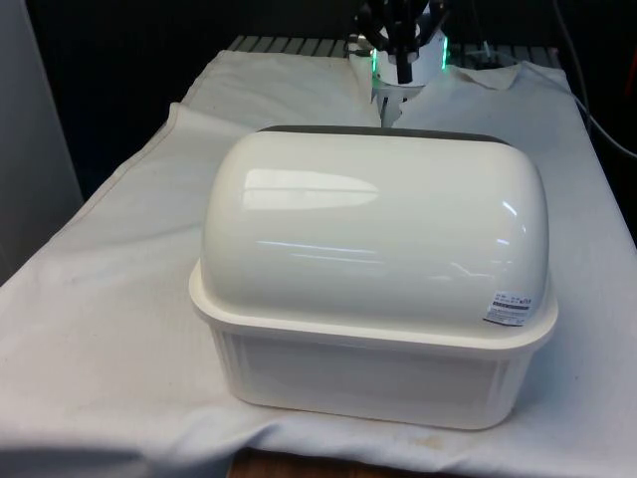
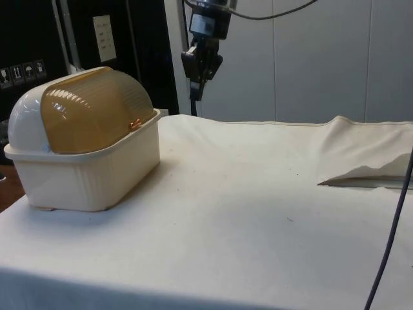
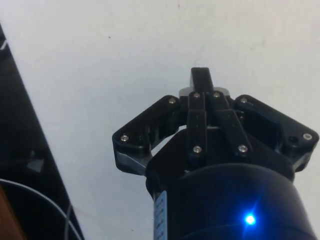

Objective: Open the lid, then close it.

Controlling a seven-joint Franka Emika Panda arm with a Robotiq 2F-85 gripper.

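Above the white cloth (image 2: 258,194), well behind the closed bread box (image 2: 84,139), the gripper (image 2: 193,97), fingers pressed together.

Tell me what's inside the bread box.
Cannot tell. The bread box is closed: its amber ribbed lid is down, and nothing can be made out through it. From the front view its white back hides the inside. The gripper hangs above the cloth behind it.

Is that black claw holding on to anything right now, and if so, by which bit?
Nothing is held. The gripper hangs in the air with its fingers together, apart from the bread box, whose amber lid is down.
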